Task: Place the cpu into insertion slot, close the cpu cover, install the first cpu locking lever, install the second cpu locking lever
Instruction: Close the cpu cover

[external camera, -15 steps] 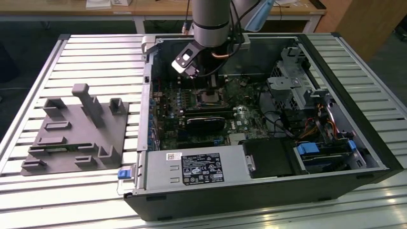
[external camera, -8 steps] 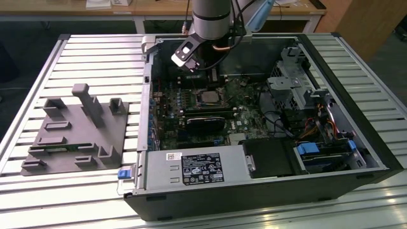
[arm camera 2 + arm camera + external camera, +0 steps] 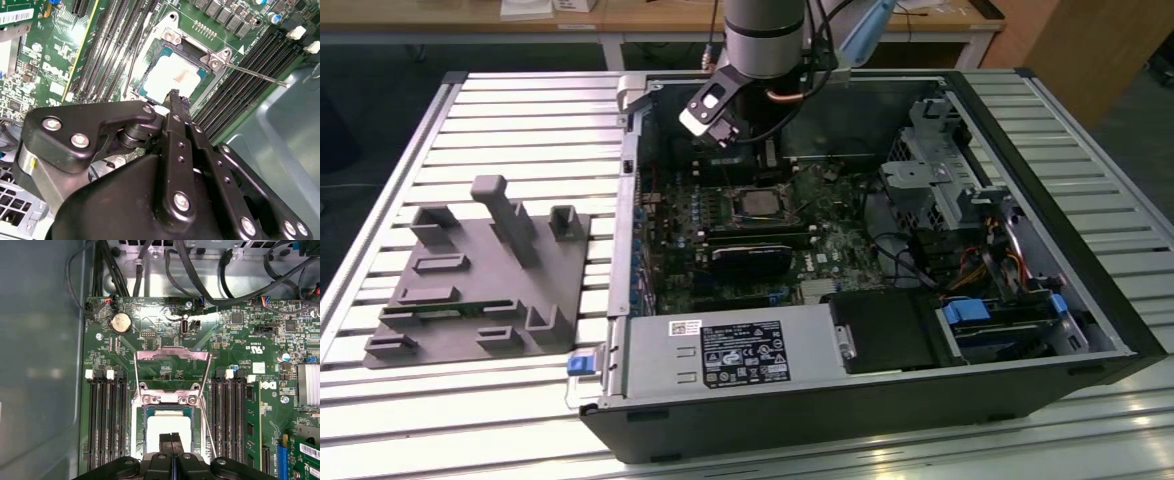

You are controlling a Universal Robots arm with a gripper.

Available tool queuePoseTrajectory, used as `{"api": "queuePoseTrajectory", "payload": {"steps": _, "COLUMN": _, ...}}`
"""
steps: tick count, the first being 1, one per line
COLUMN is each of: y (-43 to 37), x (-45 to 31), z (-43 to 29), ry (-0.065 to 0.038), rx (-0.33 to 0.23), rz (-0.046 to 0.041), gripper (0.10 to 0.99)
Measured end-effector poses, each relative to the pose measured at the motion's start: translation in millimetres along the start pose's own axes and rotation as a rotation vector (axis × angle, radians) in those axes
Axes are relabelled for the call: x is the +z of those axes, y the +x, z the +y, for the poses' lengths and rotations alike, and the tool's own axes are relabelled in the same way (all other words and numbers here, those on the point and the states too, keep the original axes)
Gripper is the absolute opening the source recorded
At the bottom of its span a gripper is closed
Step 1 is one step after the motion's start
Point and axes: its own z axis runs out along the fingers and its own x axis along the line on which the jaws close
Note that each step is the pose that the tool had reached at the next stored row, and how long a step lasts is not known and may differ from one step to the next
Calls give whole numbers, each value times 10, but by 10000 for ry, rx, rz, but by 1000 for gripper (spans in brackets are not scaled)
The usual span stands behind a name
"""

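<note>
Gripper, its fingers pressed together and empty, hovered just above the insertion slot. The cpu cover stood swung open off the slot, the cpu already lay seated in it, and a thin locking lever beside it hung unlatched, so closing and latching looked left to do.

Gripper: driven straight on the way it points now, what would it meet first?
The gripper, fingertips shut, would probably meet the cpu first: it lies in the insertion slot straight beyond the tips in both wrist views. Remaining gap unclear.
</note>
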Motion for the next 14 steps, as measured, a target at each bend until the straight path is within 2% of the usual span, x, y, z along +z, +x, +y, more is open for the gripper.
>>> {"api": "queuePoseTrajectory", "payload": {"steps": 2, "y": 0, "x": 0, "z": 0, "ry": 0, "rx": 4, "rz": 48, "gripper": 106}}
{"api": "queuePoseTrajectory", "payload": {"steps": 11, "y": 0, "x": -1, "z": 0, "ry": 0, "rx": 6, "rz": 78, "gripper": 106}}
{"api": "queuePoseTrajectory", "payload": {"steps": 14, "y": 0, "x": -24, "z": 2, "ry": 0, "rx": 6, "rz": 79, "gripper": 106}}
